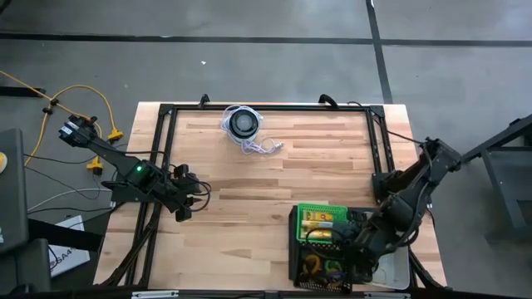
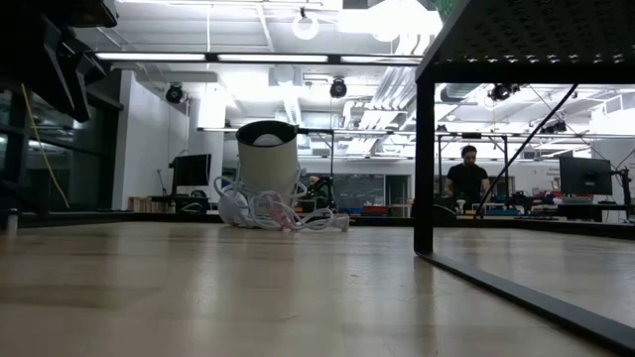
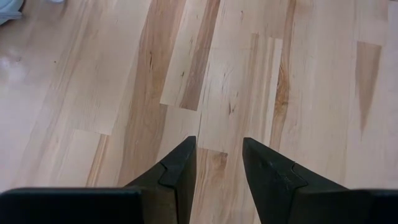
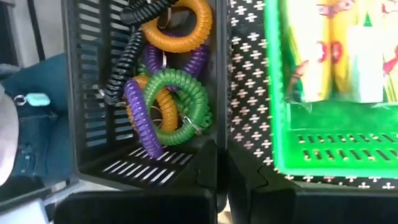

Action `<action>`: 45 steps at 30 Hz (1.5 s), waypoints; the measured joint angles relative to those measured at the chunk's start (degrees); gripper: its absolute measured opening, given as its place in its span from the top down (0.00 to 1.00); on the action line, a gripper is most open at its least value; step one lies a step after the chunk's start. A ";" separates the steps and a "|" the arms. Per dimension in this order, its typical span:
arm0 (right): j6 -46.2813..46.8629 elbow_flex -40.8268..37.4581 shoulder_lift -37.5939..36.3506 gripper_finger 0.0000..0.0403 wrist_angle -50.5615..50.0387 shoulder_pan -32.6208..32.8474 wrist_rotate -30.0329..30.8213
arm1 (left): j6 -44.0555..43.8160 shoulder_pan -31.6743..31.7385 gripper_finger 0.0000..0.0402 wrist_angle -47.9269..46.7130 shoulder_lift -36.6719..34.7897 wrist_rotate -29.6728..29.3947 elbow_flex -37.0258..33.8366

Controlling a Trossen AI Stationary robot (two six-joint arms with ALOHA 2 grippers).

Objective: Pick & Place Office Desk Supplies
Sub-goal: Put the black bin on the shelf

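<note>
The sorting looks nearly finished: the coiled rings (image 4: pixel 171 93) in orange, purple, green and black lie in a slotted black bin (image 4: pixel 93 124) on the black tray (image 1: pixel 332 249) at the desk's near right corner, and the yellow packets (image 1: pixel 317 218) sit in a green basket (image 4: pixel 323 149) just beside it. No loose supplies show on the bare wood. The right gripper (image 4: pixel 221 180) hangs over the bin, jaws closed on its rim. The left gripper (image 3: pixel 217 162) waits near the desk's left edge (image 1: pixel 154 208), jaws narrowly parted, holding nothing. A white cylinder with a black top and white cord (image 1: pixel 245 129) sits by the far edge, well clear.
</note>
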 joint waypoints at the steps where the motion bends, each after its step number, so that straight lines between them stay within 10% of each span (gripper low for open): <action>1: 0.43 -1.43 -0.66 0.99 0.88 -0.05 0.02 | -0.02 0.00 0.69 -0.02 0.00 0.00 0.00; 45: -1.33 -9.35 -3.23 0.98 1.66 -0.14 0.50 | -0.01 -0.01 0.69 -0.01 0.02 0.00 0.00</action>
